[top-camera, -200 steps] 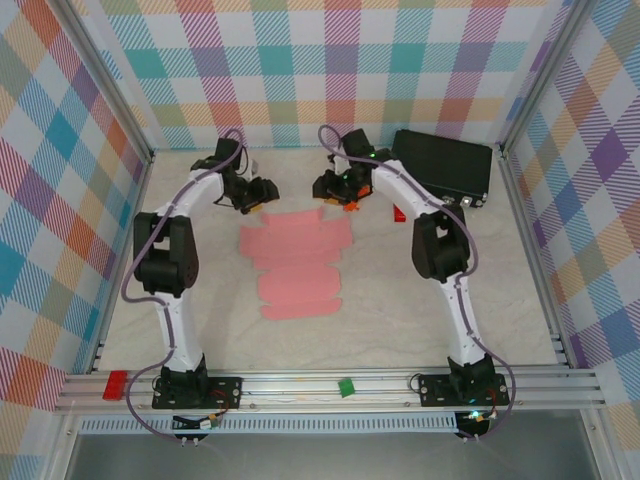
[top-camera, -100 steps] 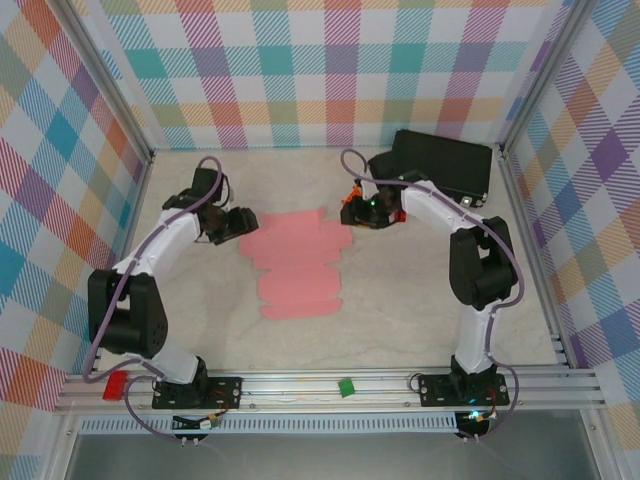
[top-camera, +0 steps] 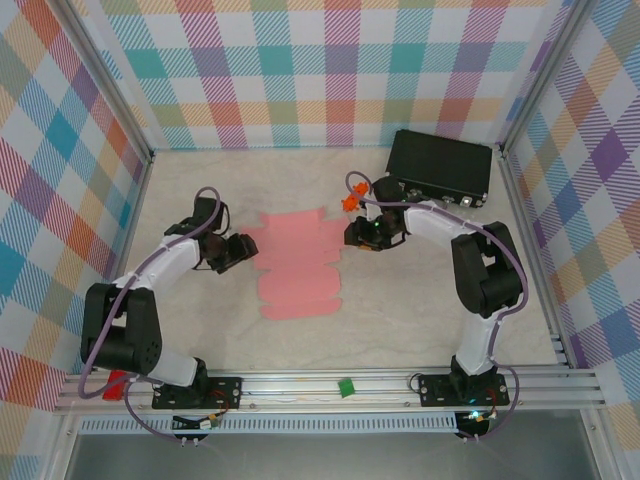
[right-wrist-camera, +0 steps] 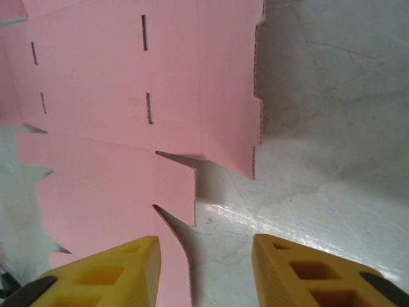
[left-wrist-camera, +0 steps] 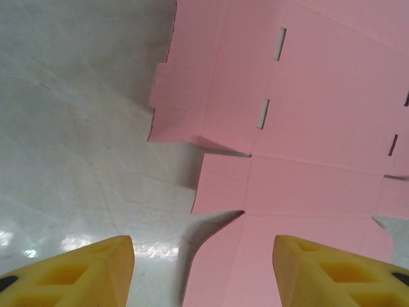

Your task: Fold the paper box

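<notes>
Lab test cell (aluminium frame (top-camera: 330, 385), plaid walls (top-camera: 320, 70)).

The table (top-camera: 420, 300) bears a flat paper box (top-camera: 297, 265) at its middle, a black case (top-camera: 440, 163) far right, and near it what looks like an orange toy (top-camera: 350, 202).

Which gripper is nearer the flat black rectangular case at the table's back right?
Right. The right gripper hangs just in front of the black case, by the right edge of the flat pink card sheet; the left gripper is across the sheet, at its left edge.
</notes>
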